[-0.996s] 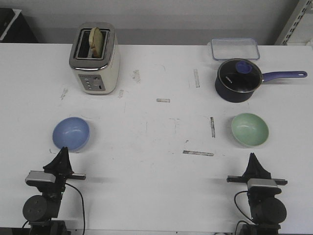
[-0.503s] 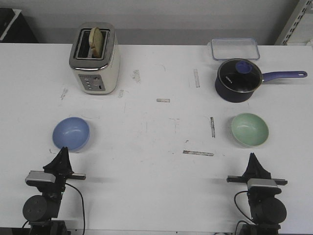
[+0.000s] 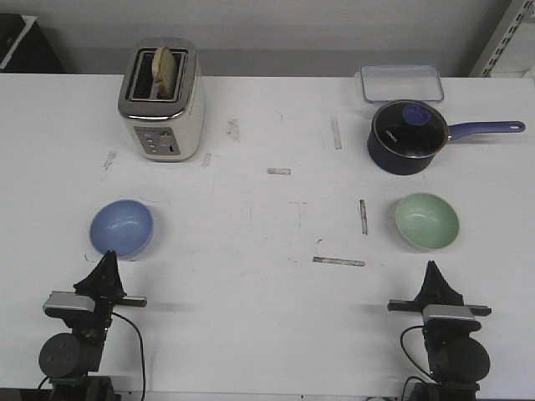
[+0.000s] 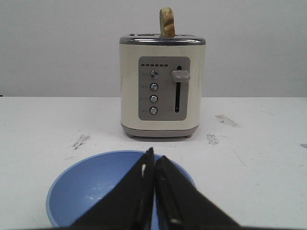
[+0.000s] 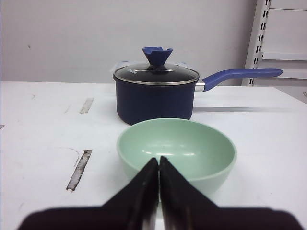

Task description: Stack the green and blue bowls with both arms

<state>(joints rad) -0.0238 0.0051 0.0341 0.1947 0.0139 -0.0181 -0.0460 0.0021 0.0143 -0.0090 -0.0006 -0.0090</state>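
Note:
The light blue bowl (image 3: 122,229) sits upright and empty on the white table's left side. It also shows in the left wrist view (image 4: 91,191). The pale green bowl (image 3: 427,220) sits upright and empty on the right side, and it shows in the right wrist view (image 5: 177,151). My left gripper (image 3: 108,257) rests just in front of the blue bowl, shut and empty; in its own view (image 4: 154,158) the fingers meet. My right gripper (image 3: 432,267) rests just in front of the green bowl, shut and empty, also seen in its own view (image 5: 159,160).
A cream toaster (image 3: 161,100) with a slice of bread stands at the back left. A dark navy saucepan (image 3: 407,136) with a glass lid and long handle stands behind the green bowl. A clear lidded container (image 3: 402,83) lies behind the pan.

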